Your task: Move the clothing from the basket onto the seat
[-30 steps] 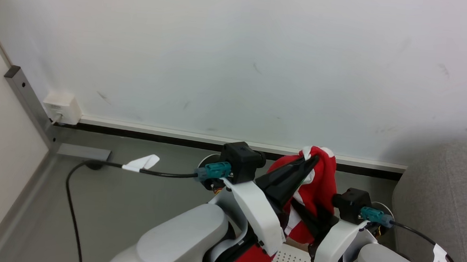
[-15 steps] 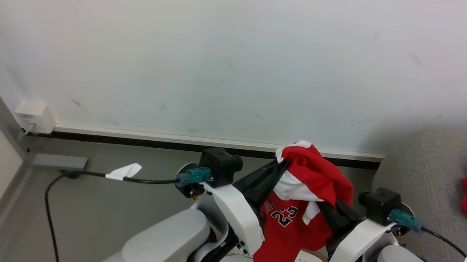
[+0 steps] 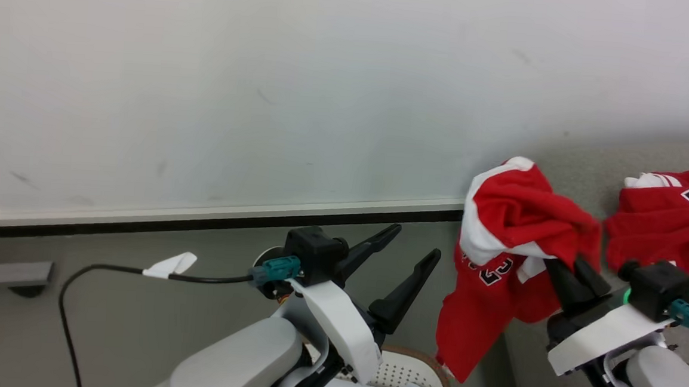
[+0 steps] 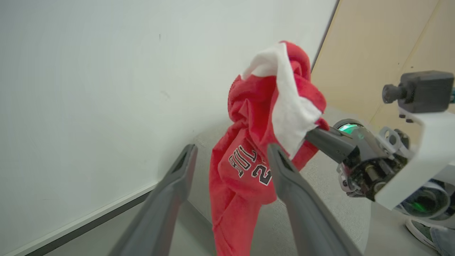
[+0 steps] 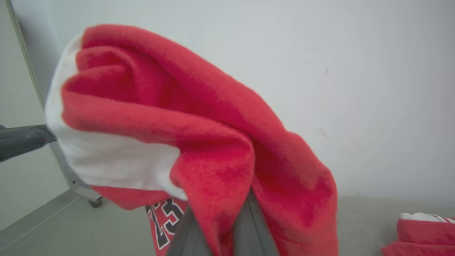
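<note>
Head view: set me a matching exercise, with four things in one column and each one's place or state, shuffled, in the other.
Things
1. left hand
2. right hand
3. second jersey
4. basket

Place or state
A. lies on the sofa
B. shut on the hanging jersey
C. open, holding nothing
D. at the bottom edge, brown rim showing

Pairs: 1-C, 2-B, 3-A, 4-D.

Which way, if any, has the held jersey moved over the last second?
Yes, rightward. Earlier the jersey hung short of the sofa; now it overlaps the seat's edge, held by the right gripper, the left gripper open beside it.
</note>
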